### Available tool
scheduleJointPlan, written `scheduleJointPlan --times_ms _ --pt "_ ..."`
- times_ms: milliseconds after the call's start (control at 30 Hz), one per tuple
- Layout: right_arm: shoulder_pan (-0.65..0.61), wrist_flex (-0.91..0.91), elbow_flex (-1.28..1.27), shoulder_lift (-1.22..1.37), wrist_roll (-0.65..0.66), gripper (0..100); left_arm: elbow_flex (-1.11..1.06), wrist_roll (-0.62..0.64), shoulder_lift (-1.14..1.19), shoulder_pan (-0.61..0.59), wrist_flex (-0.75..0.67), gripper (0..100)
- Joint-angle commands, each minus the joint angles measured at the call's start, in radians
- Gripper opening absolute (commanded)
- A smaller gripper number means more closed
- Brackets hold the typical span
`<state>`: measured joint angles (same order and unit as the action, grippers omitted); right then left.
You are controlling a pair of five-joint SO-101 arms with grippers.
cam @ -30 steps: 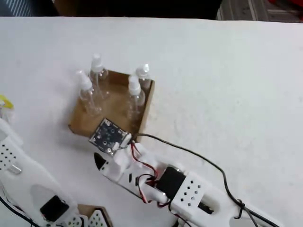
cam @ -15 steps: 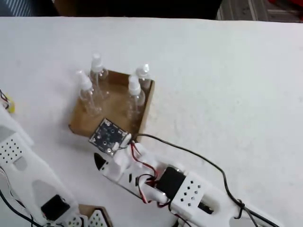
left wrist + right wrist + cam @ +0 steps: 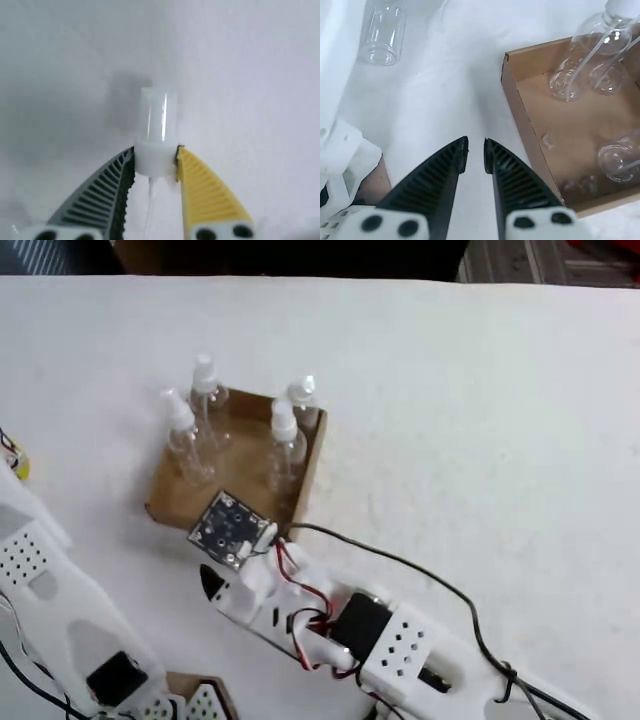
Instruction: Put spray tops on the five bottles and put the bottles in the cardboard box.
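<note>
A white spray top (image 3: 158, 122) with a clear cap stands upright over the white table, and my left gripper (image 3: 155, 156) is shut on its collar, one grey finger and one yellow. This arm sits at the table's left edge (image 3: 10, 458). The cardboard box (image 3: 238, 472) holds several clear bottles with spray tops, among them one (image 3: 205, 400) at the back and one (image 3: 286, 443) near the right wall. My right gripper (image 3: 475, 147) hovers beside the box (image 3: 555, 150), its black fingers a narrow slit apart with nothing between. A bare bottle (image 3: 382, 35) without a top rests on the table beyond it.
The right arm's body (image 3: 360, 630) and its black cable (image 3: 420, 575) cross the near table. The left arm's white body (image 3: 50, 600) takes up the near left corner. A brown piece (image 3: 195, 690) shows at the front edge. The table's right half is bare white.
The left arm shifted a little at the table's left edge between the first two frames and then held. The right arm and the box have not moved.
</note>
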<state>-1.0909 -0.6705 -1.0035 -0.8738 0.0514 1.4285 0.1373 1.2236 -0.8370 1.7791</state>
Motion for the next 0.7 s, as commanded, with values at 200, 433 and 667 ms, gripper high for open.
scheduleJointPlan --times_ms 200,433,667 --pt "0.022 -0.008 0.012 -0.024 -0.009 3.2 -0.868 0.006 -0.708 0.041 -0.028 2" --pt "0.028 -0.016 0.012 -0.024 -0.009 3.2 -1.47 0.005 -1.221 0.119 -0.178 2" --pt "0.076 -0.179 0.014 -0.127 0.098 3.2 -1.883 0.003 -1.69 0.314 -0.206 2"
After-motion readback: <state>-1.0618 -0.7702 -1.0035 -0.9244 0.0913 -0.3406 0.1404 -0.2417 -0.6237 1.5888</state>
